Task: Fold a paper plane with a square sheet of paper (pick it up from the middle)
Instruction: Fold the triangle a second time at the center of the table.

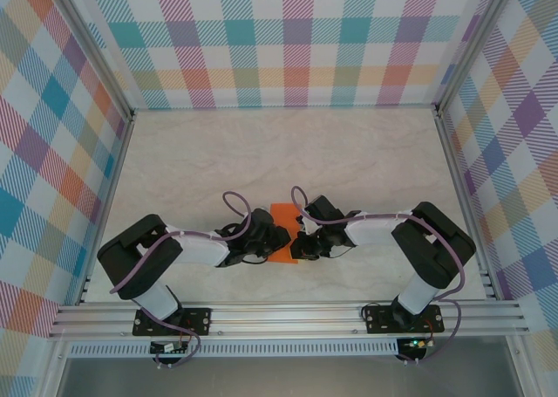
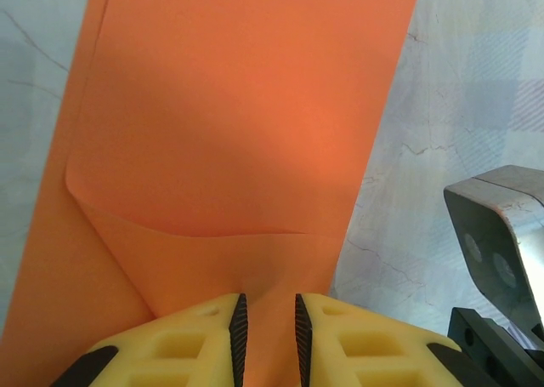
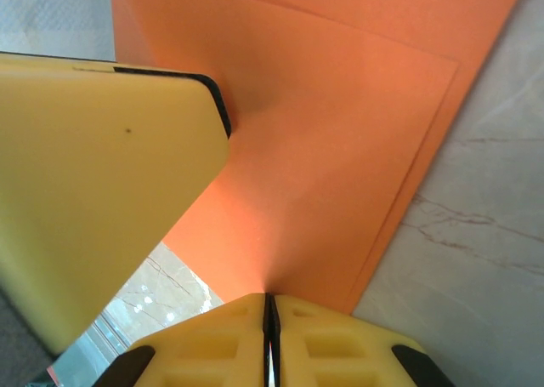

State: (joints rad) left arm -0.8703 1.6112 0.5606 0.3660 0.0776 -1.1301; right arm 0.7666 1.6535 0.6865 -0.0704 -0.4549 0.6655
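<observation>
1. Orange square sheet of paper (image 1: 283, 215) lies on the pale table (image 1: 261, 153) between the two arms. It is already doubled into a narrower strip, with its long axis running away from the arm bases.
2. Seen from the left gripper (image 2: 267, 306), the strip stretches straight ahead of the fingertips. A soft curved buckle crosses it just in front of them.
3. Seen from the right gripper (image 3: 269, 300), the paper fans out ahead and to the left, and its layered edge slants away to the right over bare table.
4. The left gripper's jaws are drawn in to a slim gap. Orange paper shows between the black pads, but they are pinching nothing.
5. The right gripper's jaws are pressed tight together, nipping the paper where it rises to a point at the tips.
6. The right gripper is at the near end of the strip, the left farther up, about its middle. One left finger (image 3: 102, 191) looms just beside the right's pinch.
7. The next fold, I'd judge, depends on keeping the right gripper's pinch level while the strip's far end stays flat.
</observation>
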